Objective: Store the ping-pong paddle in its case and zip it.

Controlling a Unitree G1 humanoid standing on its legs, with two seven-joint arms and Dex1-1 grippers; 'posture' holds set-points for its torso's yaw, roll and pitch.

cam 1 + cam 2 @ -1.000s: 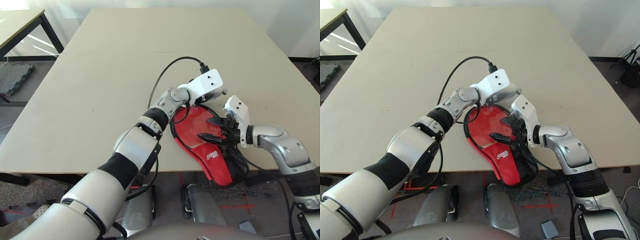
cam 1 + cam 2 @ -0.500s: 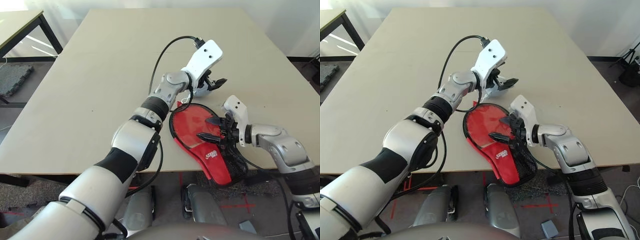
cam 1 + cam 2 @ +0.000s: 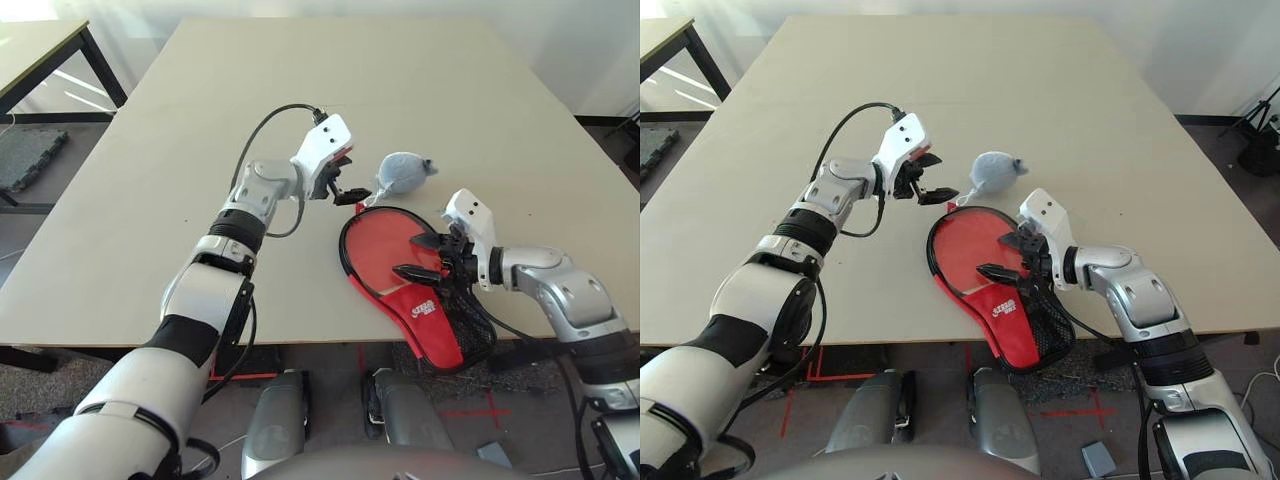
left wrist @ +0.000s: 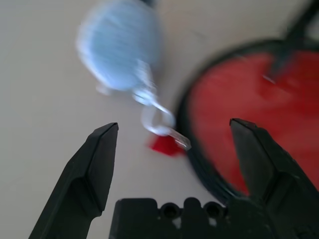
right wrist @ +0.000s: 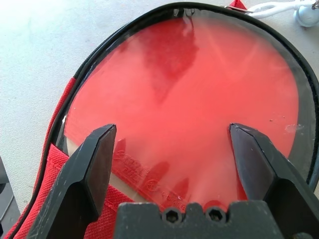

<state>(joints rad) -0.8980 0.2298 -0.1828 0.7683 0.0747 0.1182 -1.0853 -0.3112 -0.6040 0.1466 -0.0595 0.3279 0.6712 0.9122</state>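
Observation:
The case [image 3: 352,262] lies near the table's front edge, and its red lower part with the white logo [image 3: 426,309] hangs over that edge. Through its clear round panel shows the ping-pong paddle's red face [image 5: 199,99]. My right gripper [image 3: 410,257] is open and hovers just above the panel, fingers spread over it [image 5: 172,128]. My left gripper [image 3: 345,190] is open and empty, a little left of the case's top rim. In the left wrist view [image 4: 173,124] it points at a cord loop [image 4: 159,117] by the rim.
A small pale grey pouch [image 3: 403,172] lies just beyond the case's top, its cord running to a red tab [image 4: 167,145] at the rim. The wide table [image 3: 200,120] stretches beyond. Another table [image 3: 40,40] stands far left.
My left arm has drawn back to the left, uncovering the grey pouch. The right gripper and the case have stayed put.

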